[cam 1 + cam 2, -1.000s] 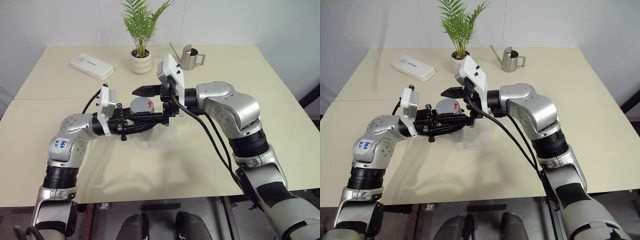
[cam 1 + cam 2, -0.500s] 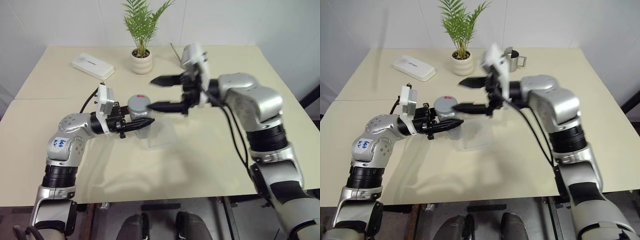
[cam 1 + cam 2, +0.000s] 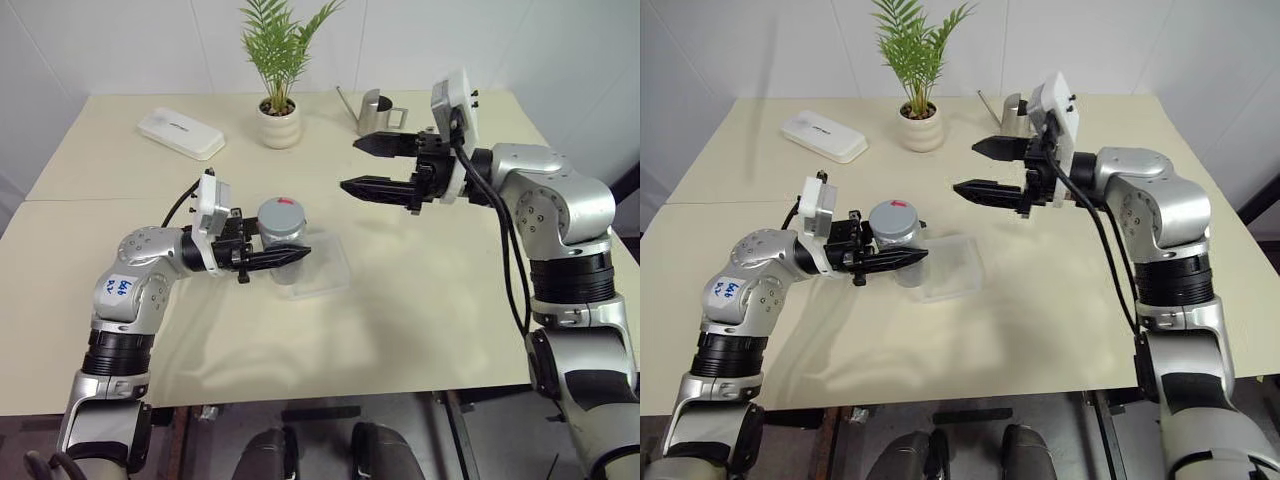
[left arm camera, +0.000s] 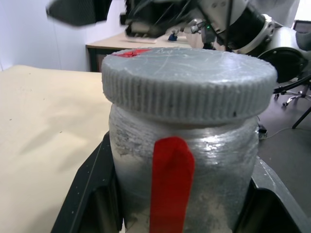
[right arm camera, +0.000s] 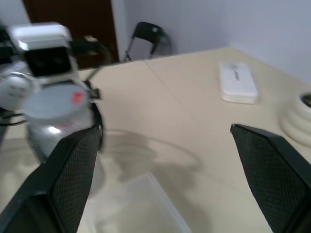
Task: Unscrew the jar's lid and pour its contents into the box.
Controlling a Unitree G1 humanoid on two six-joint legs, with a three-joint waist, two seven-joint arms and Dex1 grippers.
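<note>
The jar (image 3: 283,238) stands upright, clamped by its body in the left gripper (image 3: 290,256), at the near-left edge of the box (image 3: 318,270) on the worktop (image 3: 420,290). The lid (image 4: 187,81) is on; its ribbed rim overhangs the jar wall. Judgement: the jar is light and rigid, with a glossy wrapped body that could spin in the jaws under torque, so the body hold must stay firm. The ribbed rim looks like the best purchase, taken across its width from the side. Contents hidden. The right gripper (image 3: 372,165) hangs with its jaws spread wide and empty, well apart from the jar toward the watering jug (image 3: 376,112). A second ago it bracketed the lid; it has since drawn away to the right and the lid remains in place.
</note>
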